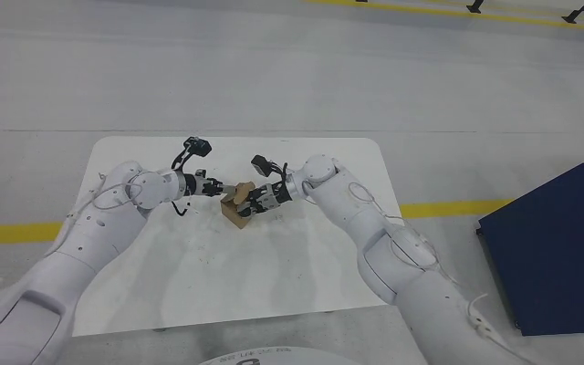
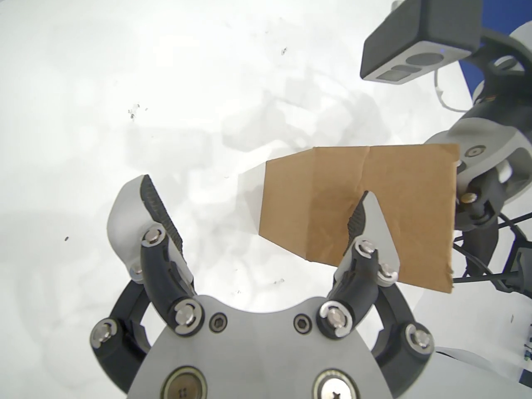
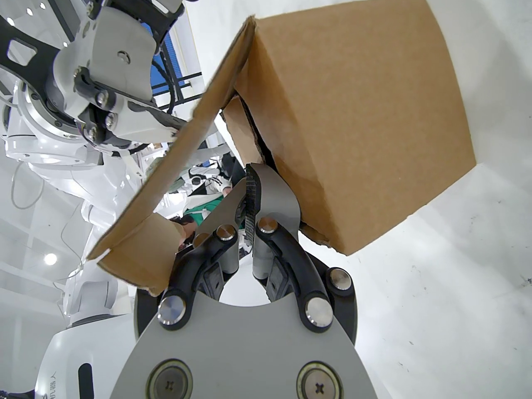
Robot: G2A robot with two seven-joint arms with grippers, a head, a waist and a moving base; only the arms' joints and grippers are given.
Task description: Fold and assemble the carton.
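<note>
A small brown carton (image 1: 239, 208) lies on its side on the white table (image 1: 301, 283), between my two arms. In the right wrist view the carton (image 3: 353, 126) has one open end, with a long outer flap (image 3: 195, 126) swung wide and a smaller inner flap beside it. My right gripper (image 3: 251, 176) is shut, its tips at that open end against the inner flap. My left gripper (image 2: 255, 188) is open next to the carton (image 2: 361, 205), with one finger (image 2: 370, 217) lying over the cardboard panel. From the right wrist, a left finger (image 3: 160, 128) touches the outer flap.
The table's far edge runs just behind the arms, with free room toward the front and both sides. A dark blue object (image 1: 538, 246) stands on the floor off the table's right side. A yellow line (image 1: 456, 208) crosses the floor.
</note>
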